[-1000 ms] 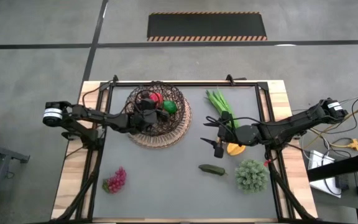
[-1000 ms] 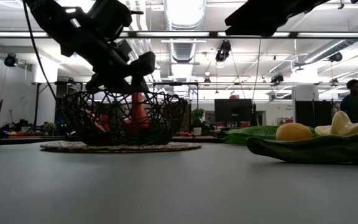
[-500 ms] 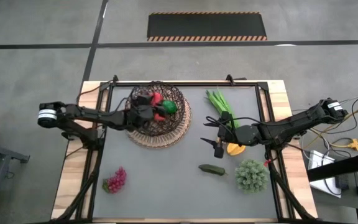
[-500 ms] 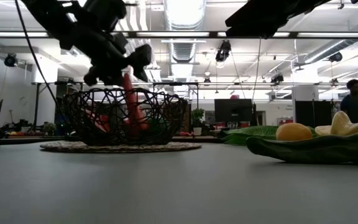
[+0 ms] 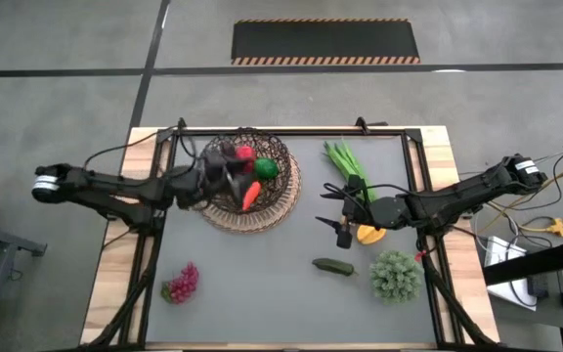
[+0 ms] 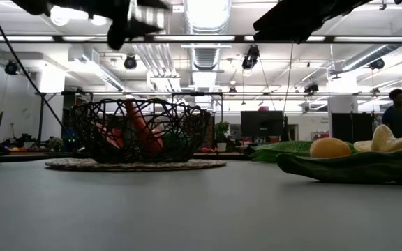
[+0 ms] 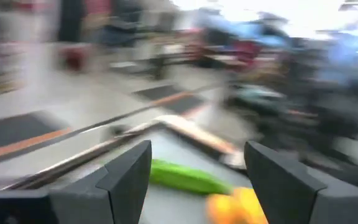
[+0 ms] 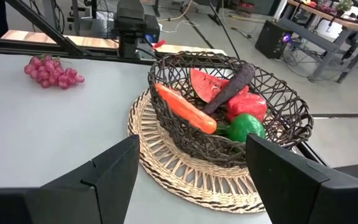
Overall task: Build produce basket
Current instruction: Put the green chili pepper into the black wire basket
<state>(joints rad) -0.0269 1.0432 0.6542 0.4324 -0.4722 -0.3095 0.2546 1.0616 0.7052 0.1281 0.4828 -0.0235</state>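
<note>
Basket part-filled on the counter [image 5: 262, 284], both arms empty.
The basket [image 5: 247, 181] near the far-left corner holds a carrot [image 5: 250, 196], peppers, watermelon; left gripper [image 5: 209, 174] open-jawed at its left rim, right gripper [image 5: 339, 214] open-jawed toward the right edge near the cucumber [image 5: 333, 265].

The table [image 5: 262, 284] had a grey top edged in pale wood, and it stood on a grey concrete floor [image 5: 57, 59] crossed by darker seams. Beyond the table's far edge lay a black mat [image 5: 325, 41] bordered with orange-and-black hazard stripes. Past the table, bright ceiling lights [image 6: 206, 12] and exposed ducts ran overhead, a dark monitor [image 6: 261, 123] stood on distant furniture, and a person [image 6: 398, 111] stood far off to the monitor's right.
</note>
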